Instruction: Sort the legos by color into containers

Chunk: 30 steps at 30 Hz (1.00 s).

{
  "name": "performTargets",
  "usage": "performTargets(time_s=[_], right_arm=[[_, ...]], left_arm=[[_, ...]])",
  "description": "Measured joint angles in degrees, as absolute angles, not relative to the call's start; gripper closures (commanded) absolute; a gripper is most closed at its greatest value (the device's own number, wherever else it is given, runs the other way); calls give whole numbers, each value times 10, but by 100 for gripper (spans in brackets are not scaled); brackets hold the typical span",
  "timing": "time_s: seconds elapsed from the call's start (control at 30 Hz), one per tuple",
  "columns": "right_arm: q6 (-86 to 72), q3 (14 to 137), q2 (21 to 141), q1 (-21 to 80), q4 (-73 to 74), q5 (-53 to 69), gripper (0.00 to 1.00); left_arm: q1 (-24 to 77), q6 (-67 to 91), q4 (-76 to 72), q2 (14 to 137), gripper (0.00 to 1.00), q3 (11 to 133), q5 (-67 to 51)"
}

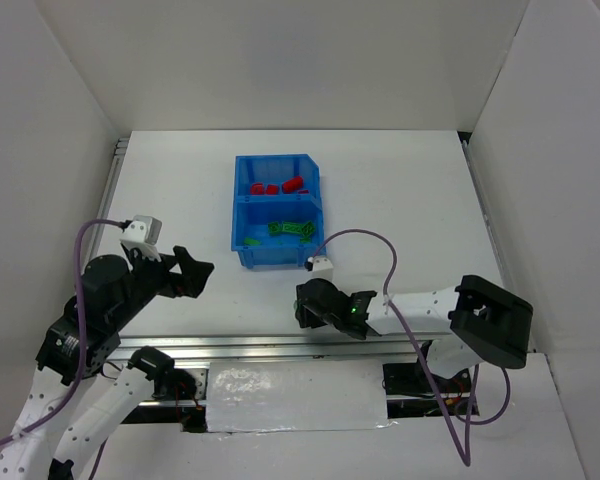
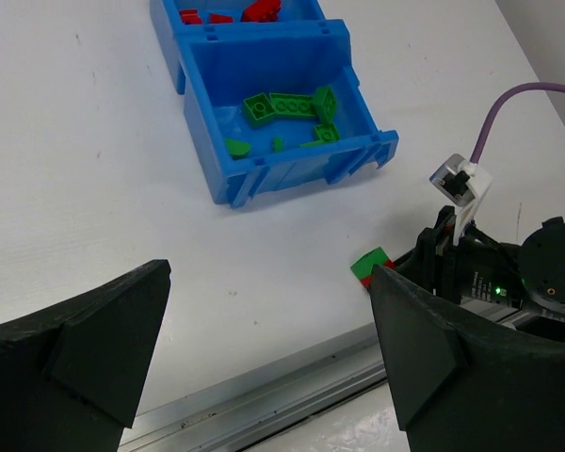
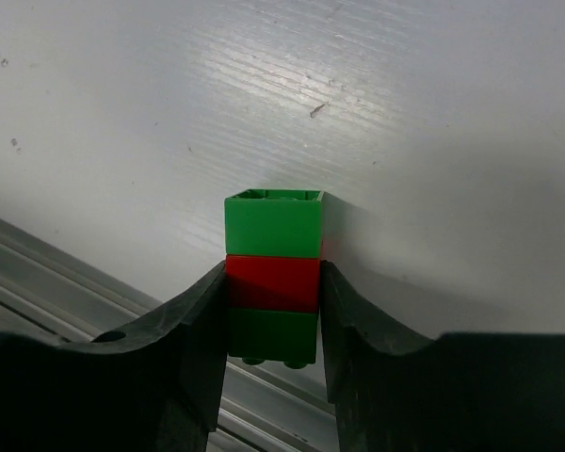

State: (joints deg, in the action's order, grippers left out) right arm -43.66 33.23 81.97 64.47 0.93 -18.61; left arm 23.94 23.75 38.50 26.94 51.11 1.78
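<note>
My right gripper is shut on a green-red-green lego stack, held low near the table's front edge; the stack shows in the left wrist view beside the right gripper. The blue bin stands mid-table. Its far compartment holds red legos, its near compartment green legos, also seen in the left wrist view. My left gripper is open and empty, left of the bin's near end, its fingers wide apart.
A metal rail runs along the table's front edge. White walls enclose the table on three sides. A purple cable loops over the right arm close to the bin's near right corner.
</note>
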Motion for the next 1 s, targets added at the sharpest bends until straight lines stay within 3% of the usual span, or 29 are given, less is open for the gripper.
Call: performTargets(time_s=[0.2, 0.47, 0.57, 1.0], right_arm=[[-432, 329, 799, 645, 13, -145, 80], [-401, 309, 528, 646, -26, -11, 82], [-388, 325, 475, 646, -40, 30, 82], [-362, 361, 473, 646, -101, 178, 82]], left_arm=[[240, 227, 384, 287, 1, 511, -23], [241, 251, 306, 301, 1, 495, -218], [241, 283, 246, 300, 0, 468, -296], [242, 368, 128, 258, 0, 456, -429]])
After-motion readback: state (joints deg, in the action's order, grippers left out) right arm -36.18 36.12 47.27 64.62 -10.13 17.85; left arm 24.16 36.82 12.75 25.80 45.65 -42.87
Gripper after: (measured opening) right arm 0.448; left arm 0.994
